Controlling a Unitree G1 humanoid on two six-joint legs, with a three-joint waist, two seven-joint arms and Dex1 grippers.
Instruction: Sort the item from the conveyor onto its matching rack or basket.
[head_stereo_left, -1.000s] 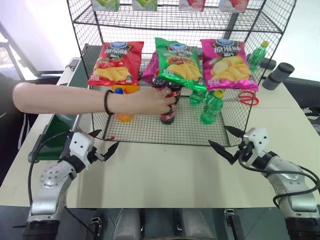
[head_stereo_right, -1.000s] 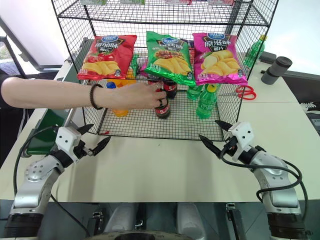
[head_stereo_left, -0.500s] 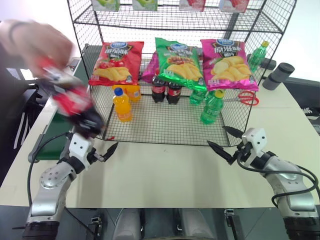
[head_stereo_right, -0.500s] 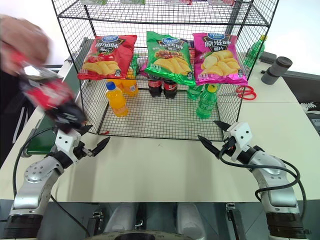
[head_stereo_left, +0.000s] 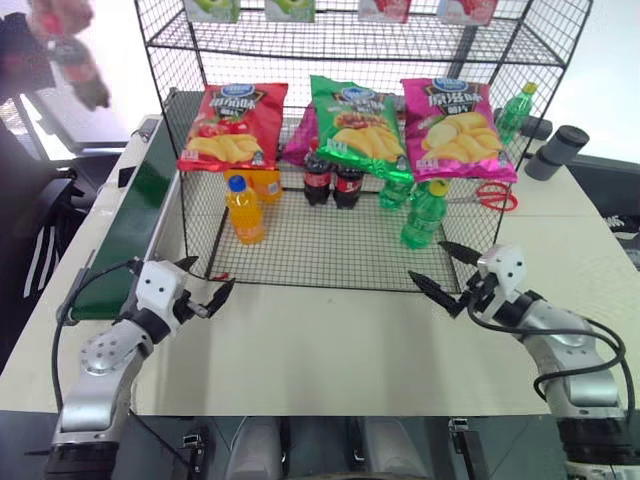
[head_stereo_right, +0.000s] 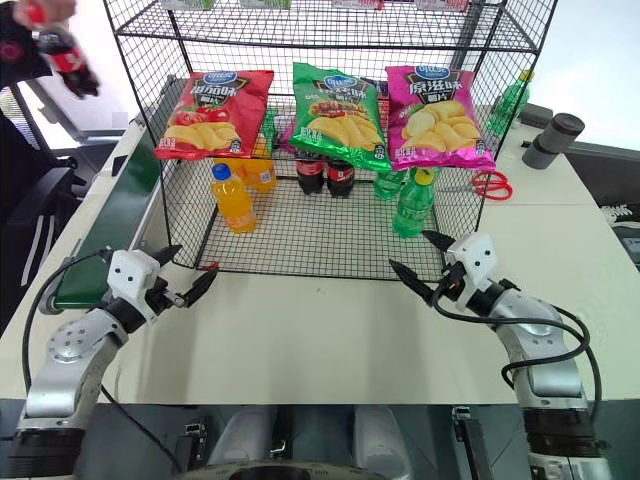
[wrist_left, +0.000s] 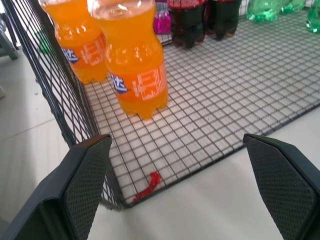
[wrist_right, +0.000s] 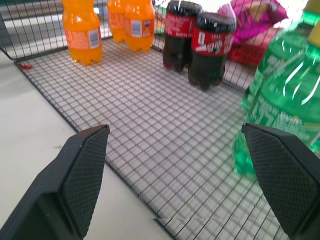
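Note:
The item, a cola bottle (head_stereo_left: 82, 68) with a red label, is blurred at the upper left, held in a person's hand (head_stereo_left: 52, 14) above the far end of the conveyor (head_stereo_left: 130, 225). The conveyor is a dark green belt running along the table's left side. The black wire rack (head_stereo_left: 330, 250) stands ahead of me, with two cola bottles (head_stereo_left: 333, 182) at the back of its floor. My left gripper (head_stereo_left: 208, 280) is open in front of the rack's left corner. My right gripper (head_stereo_left: 428, 264) is open at the rack's right front corner. Both are empty.
In the rack stand three orange bottles (wrist_left: 135, 65), green bottles (head_stereo_left: 424, 214) and three chip bags (head_stereo_left: 352, 122) hanging above. Red scissors (head_stereo_left: 490, 196) and a grey cylinder (head_stereo_left: 558, 151) lie right of the rack. A small red scrap (wrist_left: 148, 185) sits at the rack's front edge.
The person's hand took a cola bottle off the rack floor, swung it out to the left and raised it to the upper left. Both my grippers stayed where they were.

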